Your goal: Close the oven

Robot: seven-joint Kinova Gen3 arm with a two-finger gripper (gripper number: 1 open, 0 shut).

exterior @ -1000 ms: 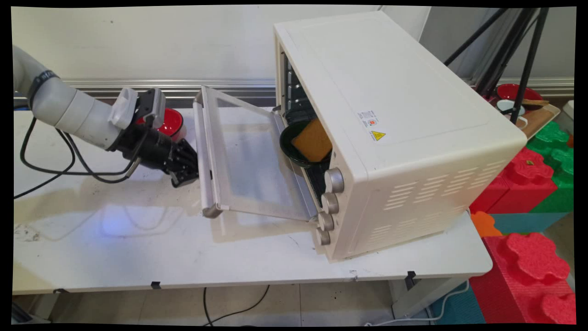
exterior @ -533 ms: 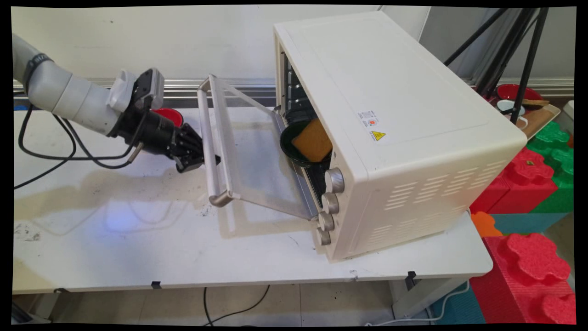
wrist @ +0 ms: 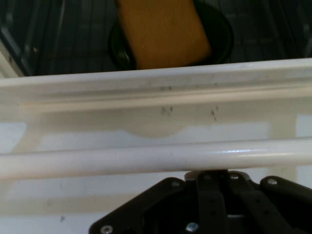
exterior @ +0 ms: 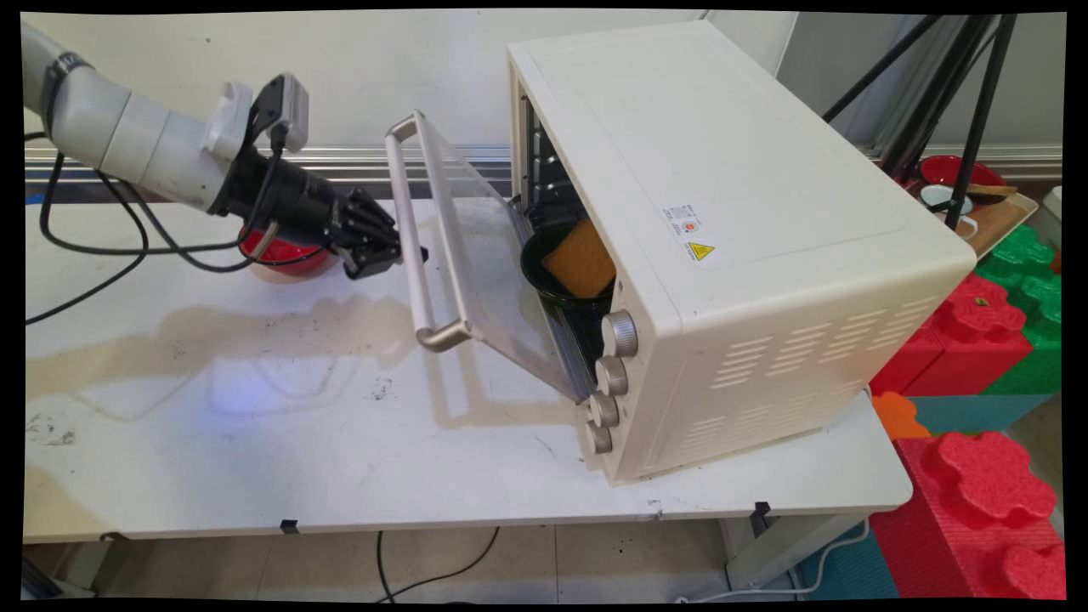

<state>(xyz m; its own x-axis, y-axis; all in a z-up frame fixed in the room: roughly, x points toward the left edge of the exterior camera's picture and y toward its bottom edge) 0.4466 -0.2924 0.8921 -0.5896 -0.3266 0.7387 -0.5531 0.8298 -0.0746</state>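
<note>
My black gripper (exterior: 398,255) is shut, its tips pressed against the outer side of the cream toaster oven's (exterior: 722,212) glass door (exterior: 476,255), just behind the metal handle (exterior: 422,246). The door stands half raised, tilted towards the oven mouth. In the hand view the closed fingertips of the gripper (wrist: 212,174) touch the handle bar (wrist: 146,158), with the door frame (wrist: 146,87) beyond it. Inside the oven a dark green bowl (exterior: 544,285) holds an orange-brown slab (exterior: 580,257); over the door's top edge the slab (wrist: 163,31) and the bowl (wrist: 219,34) show too.
A red bowl (exterior: 285,255) sits on the white table (exterior: 255,442) under my wrist. Black cables (exterior: 102,255) hang from the arm. Four knobs (exterior: 612,374) line the oven's front. Red and green foam blocks (exterior: 977,340) and a tripod (exterior: 960,110) stand at the right.
My gripper has moved up and to the right, pushing the oven door from partly raised to about half raised. The red bowl, earlier behind the wrist, now shows below it.
</note>
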